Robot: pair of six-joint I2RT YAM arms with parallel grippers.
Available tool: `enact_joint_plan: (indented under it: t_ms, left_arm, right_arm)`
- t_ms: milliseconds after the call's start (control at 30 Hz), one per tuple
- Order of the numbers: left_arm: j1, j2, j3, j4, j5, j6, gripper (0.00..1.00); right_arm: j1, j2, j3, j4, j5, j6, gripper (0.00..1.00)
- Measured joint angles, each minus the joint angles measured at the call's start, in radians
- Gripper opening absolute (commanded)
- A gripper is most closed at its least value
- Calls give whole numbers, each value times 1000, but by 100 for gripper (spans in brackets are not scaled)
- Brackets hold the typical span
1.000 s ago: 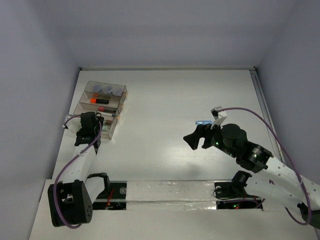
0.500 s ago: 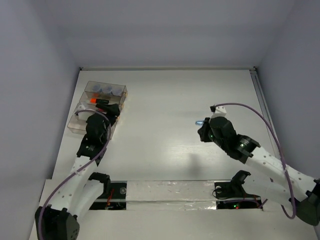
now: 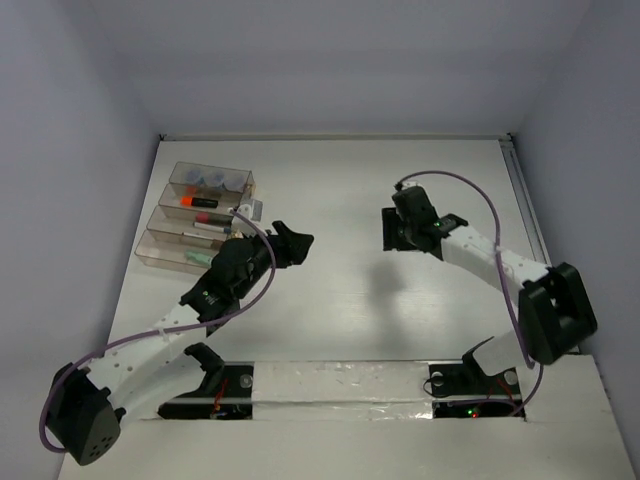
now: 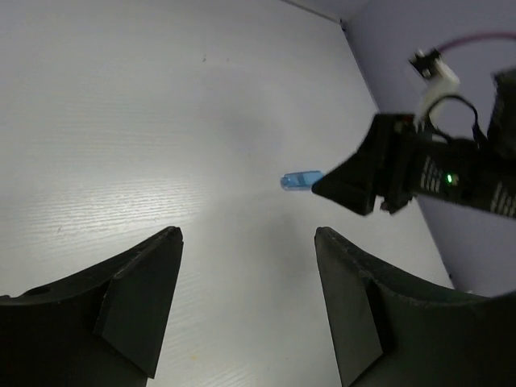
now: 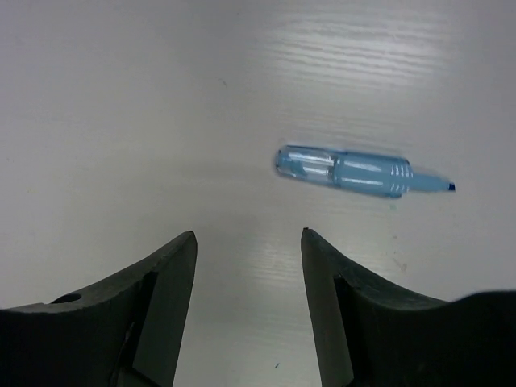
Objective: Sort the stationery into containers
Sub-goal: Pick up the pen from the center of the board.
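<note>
Both half-open and empty: right tool (image 5: 248, 242) is hovering beside a blue marker (image 5: 355, 172) lying on the worktop (image 5: 121, 97), likely to grasp it; left tool (image 4: 248, 238) is pointing toward it, near the bins (image 3: 160, 250).

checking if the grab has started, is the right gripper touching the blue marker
Apart. The right wrist view shows the light blue marker lying ahead of the open right gripper, with bare table between them.

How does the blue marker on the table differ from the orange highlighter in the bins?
The blue marker lies loose on the table; the orange highlighter lies inside a clear bin. The marker is translucent light blue; the highlighter is orange and black. Both lie flat, unheld.
</note>
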State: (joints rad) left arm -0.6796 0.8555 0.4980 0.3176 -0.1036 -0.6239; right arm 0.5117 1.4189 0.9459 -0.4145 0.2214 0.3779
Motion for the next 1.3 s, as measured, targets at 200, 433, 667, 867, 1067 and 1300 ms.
enact_joint_plan:
  t_ms: [200, 433, 667, 867, 1067, 1300]
  left_arm:
    - [-6, -110, 8, -51, 68, 73, 65]
    - [-6, -233, 8, -48, 105, 77, 66]
    - [-6, -219, 8, -47, 133, 76, 66]
    - [-6, -218, 8, -46, 145, 74, 66]
    - [-6, -219, 7, -46, 145, 74, 66]
    - [-6, -219, 7, -46, 145, 74, 66]
  right_arm:
    - [-38, 186, 204, -88, -45, -218, 81]
    - [-80, 277, 384, -301, -99, -462, 85]
    - [-79, 369, 455, -442, -143, -617, 84]
    - [-79, 493, 523, -481, -154, -689, 81]
    - [-92, 581, 577, -494, -152, -722, 77]
    - [-128, 643, 595, -492, -151, -735, 57]
